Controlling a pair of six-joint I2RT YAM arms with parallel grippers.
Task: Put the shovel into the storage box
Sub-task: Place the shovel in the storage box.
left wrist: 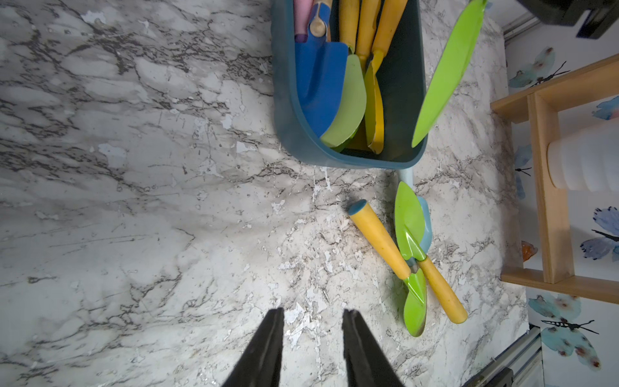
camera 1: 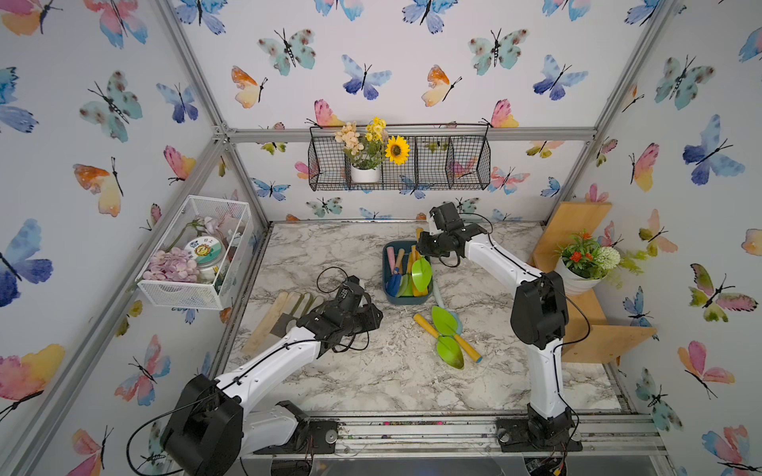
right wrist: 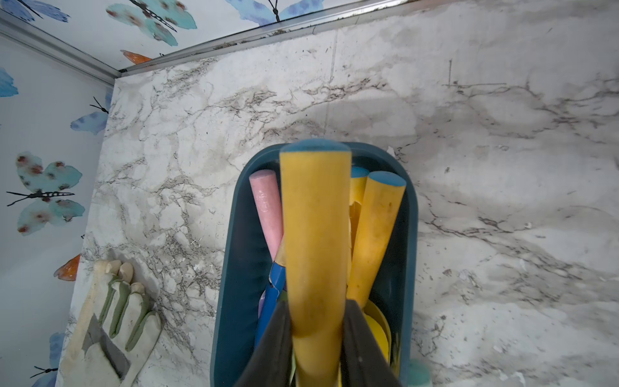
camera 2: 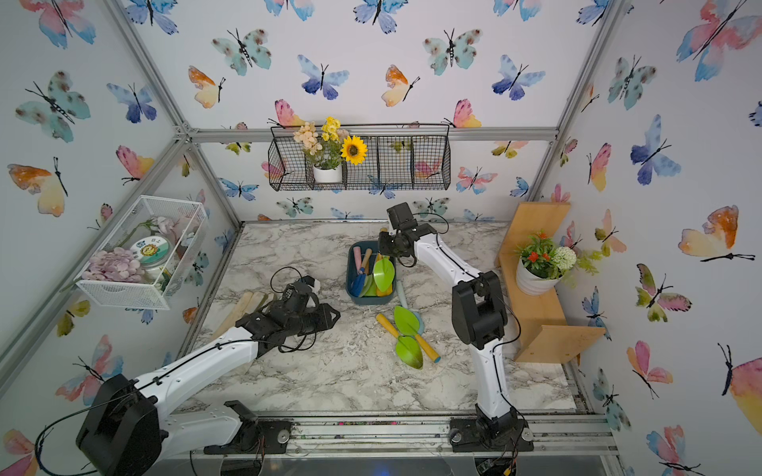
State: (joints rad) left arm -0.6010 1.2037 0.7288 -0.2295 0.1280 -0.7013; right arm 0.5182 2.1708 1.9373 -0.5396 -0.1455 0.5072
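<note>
Shovel (camera 1: 421,274), green blade, yellow handle: clamped at the handle by the right gripper (right wrist: 316,321) and carried lengthwise above the storage box (camera 1: 406,300). The handle end is over the far end of the box and the blade over the side wall nearer the right arm. It seems not yet to rest inside.

Table (camera 1: 371,371), marble pattern: bears all entries below.

Storage box, dark teal tub, mid-table: already crowded. It holds a blue shovel (left wrist: 318,77), a pink handle (right wrist: 266,207), several yellow handles and another green blade.

Glove (right wrist: 110,321), pale: lies flat on the table, well apart from the box, on the left arm's side.

Loose shovels, just beside the near end of the box: a green pair (camera 1: 445,321), crossed, lying over a pale blue shovel (left wrist: 426,221).

Left gripper (left wrist: 313,313): jaws part open, empty, hovering over bare table near the loose shovels.

Hazards, as judged:
- If let go here, the blade may land on the side wall, so the shovel tips out onto the table beside the pale blue shovel.
- The pile inside leaves little room, so the shovel may perch on top and slide off.
- Pressing down to seat it may shove the light tub or wedge the fingers among the handles
</note>
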